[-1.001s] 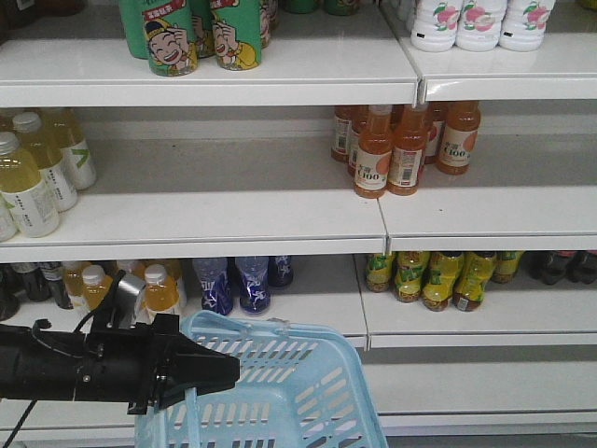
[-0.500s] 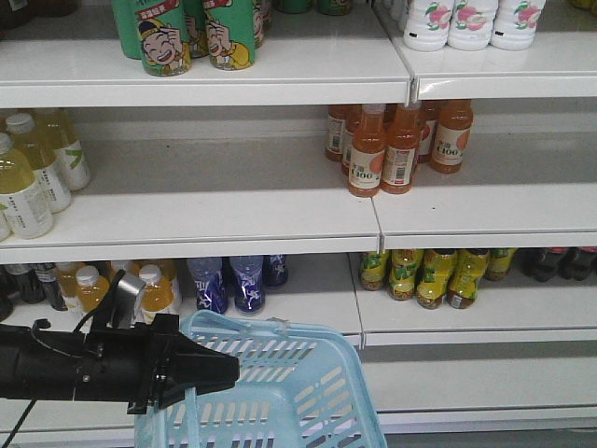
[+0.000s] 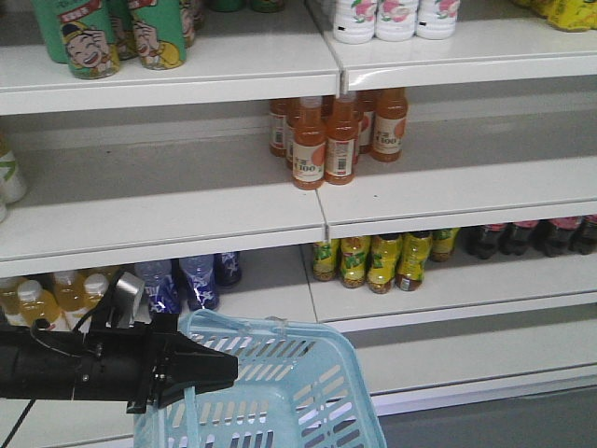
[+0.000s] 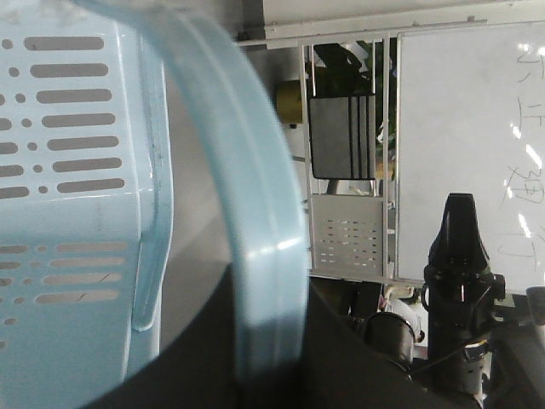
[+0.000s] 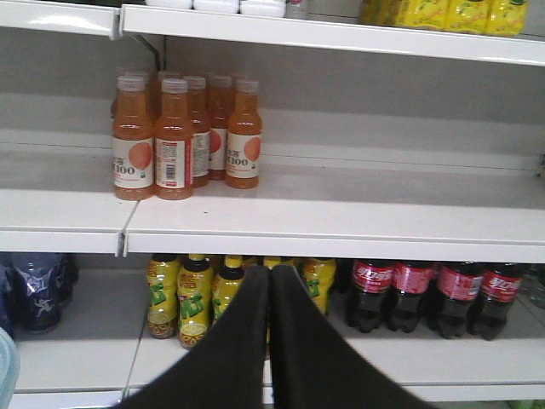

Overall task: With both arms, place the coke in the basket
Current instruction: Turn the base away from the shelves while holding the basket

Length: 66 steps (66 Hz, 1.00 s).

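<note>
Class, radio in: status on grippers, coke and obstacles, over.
Left gripper shut on basket handle. Right gripper shut, empty, facing shelves. Coke can not in view; only cola bottles. No obstruction seen.

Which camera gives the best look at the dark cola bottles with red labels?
The right wrist view: the cola bottles stand large and clear, red labels facing out. The front view shows them small at the far right; the left wrist view shows none.
</note>
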### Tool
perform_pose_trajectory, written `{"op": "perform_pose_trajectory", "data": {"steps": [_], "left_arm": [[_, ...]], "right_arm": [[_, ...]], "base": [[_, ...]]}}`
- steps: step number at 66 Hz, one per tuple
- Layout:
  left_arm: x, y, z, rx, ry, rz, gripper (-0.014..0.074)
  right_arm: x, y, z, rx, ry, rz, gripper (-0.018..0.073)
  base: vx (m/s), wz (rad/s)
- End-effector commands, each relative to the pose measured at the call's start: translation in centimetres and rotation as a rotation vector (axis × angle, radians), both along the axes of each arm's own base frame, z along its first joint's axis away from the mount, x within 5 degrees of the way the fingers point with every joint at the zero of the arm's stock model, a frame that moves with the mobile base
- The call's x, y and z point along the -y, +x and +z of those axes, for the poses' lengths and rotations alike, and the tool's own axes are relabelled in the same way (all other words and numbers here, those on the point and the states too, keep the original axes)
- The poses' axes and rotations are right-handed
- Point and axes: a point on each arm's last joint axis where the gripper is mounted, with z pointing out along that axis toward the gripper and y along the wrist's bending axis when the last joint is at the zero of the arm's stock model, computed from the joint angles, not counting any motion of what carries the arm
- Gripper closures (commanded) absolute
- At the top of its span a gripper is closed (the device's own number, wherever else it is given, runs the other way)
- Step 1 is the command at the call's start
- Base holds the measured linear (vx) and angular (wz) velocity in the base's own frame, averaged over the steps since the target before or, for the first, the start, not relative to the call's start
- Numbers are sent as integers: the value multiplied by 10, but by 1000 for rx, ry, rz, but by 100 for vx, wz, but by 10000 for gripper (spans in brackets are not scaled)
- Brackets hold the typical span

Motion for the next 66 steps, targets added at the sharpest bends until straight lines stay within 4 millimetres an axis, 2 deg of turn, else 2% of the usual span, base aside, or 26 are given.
{"op": "perform_pose_trajectory", "data": {"steps": [1,66], "left_arm": [[4,2,25,63,-139,17,603],[4,2,25,63,-139,17,603]], "right_arm": [[-1,-1,4,81,-12,7,568],[-1,-1,4,81,-12,7,568]], "base": [[-1,-35],[-3,-44]]}}
